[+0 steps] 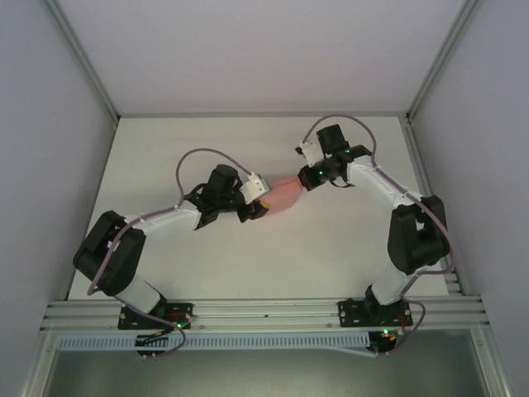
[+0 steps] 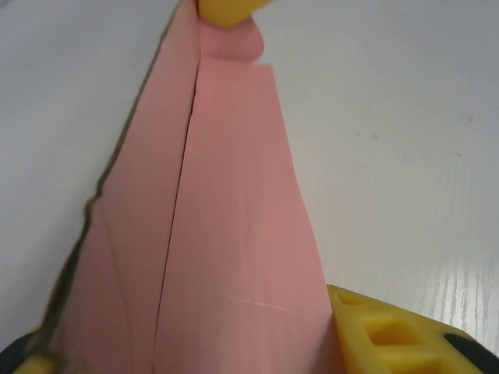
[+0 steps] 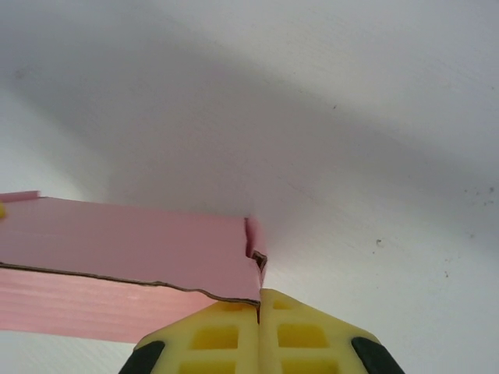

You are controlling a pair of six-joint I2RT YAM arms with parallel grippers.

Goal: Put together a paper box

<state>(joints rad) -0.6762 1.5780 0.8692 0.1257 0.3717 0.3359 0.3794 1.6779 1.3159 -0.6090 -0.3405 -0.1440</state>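
Observation:
The pink paper box (image 1: 285, 195) hangs between both grippers over the middle of the white table (image 1: 331, 256). My left gripper (image 1: 263, 198) is opening around its left end. In the left wrist view the box (image 2: 234, 234) runs away from the camera as a long pink panel with a seam, between the yellow fingers (image 2: 390, 339) of that gripper (image 2: 210, 354). My right gripper (image 1: 307, 178) holds the far right end. In the right wrist view its jaws (image 3: 259, 300) stand pressed together on the thin corner flap of the box (image 3: 132, 249).
Metal frame posts and grey walls border the table on the left, right and back. A slotted rail (image 1: 264, 314) runs along the near edge by the arm bases. Bare tabletop lies around the box.

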